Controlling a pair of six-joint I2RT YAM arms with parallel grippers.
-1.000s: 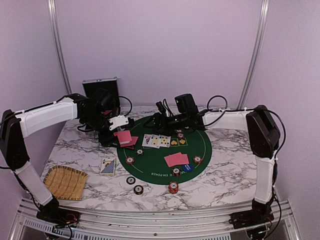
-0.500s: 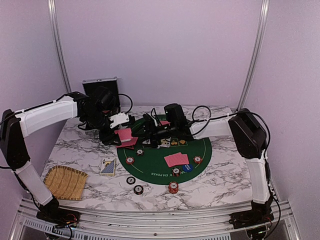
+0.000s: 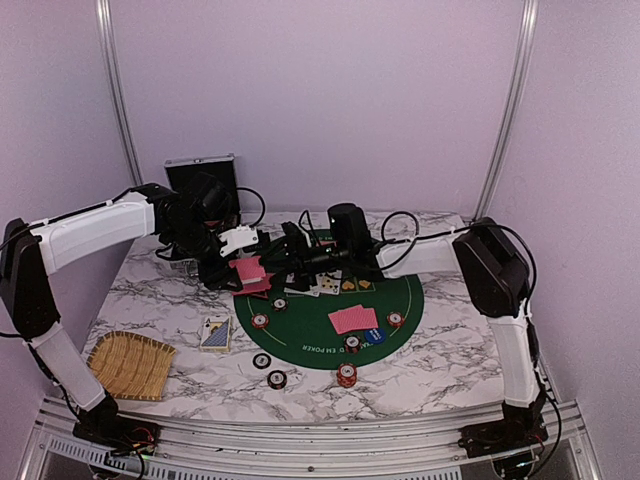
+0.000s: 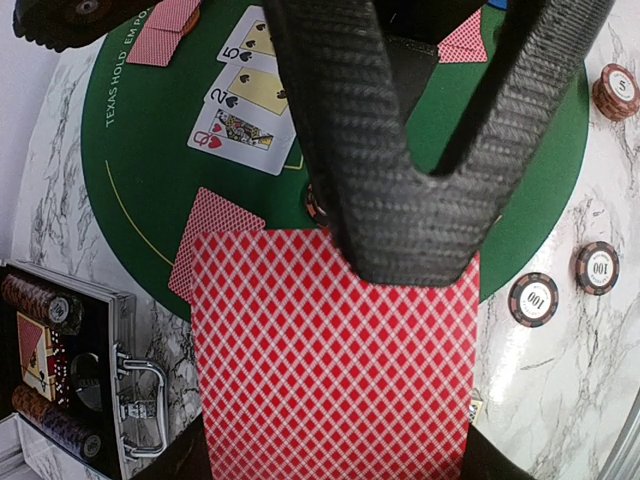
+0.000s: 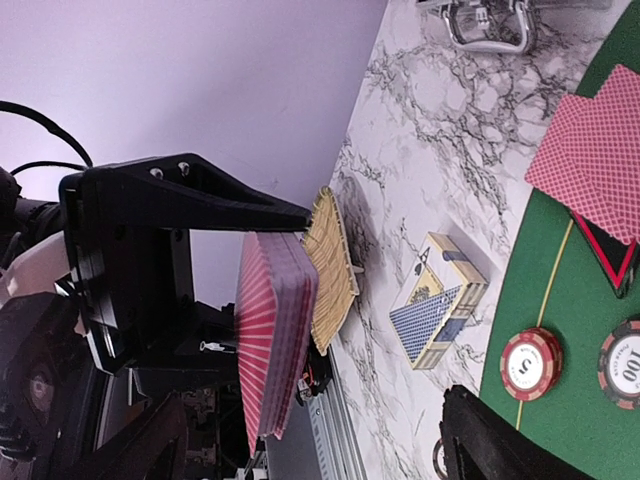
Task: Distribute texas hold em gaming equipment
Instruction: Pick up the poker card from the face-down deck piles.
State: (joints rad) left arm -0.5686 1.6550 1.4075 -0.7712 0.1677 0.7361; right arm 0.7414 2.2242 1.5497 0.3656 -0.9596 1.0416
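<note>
The left arm is extended; the left gripper (image 3: 243, 264) clamps the red-backed card deck (image 4: 335, 360). The right arm reaches leftward, with the right gripper (image 3: 284, 247) just beside the deck, fingers (image 5: 495, 440) apparently spread wide.

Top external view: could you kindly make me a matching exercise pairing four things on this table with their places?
1. red-backed deck of playing cards
2. woven straw tray
3. silver black-lined case
4. blue card box

A. near left corner of the marble table
B. far left edge, lid up
C. on marble beside the round green felt mat
D. clamped in the left hand

Pairs: 1-D, 2-A, 3-B, 4-C.
</note>
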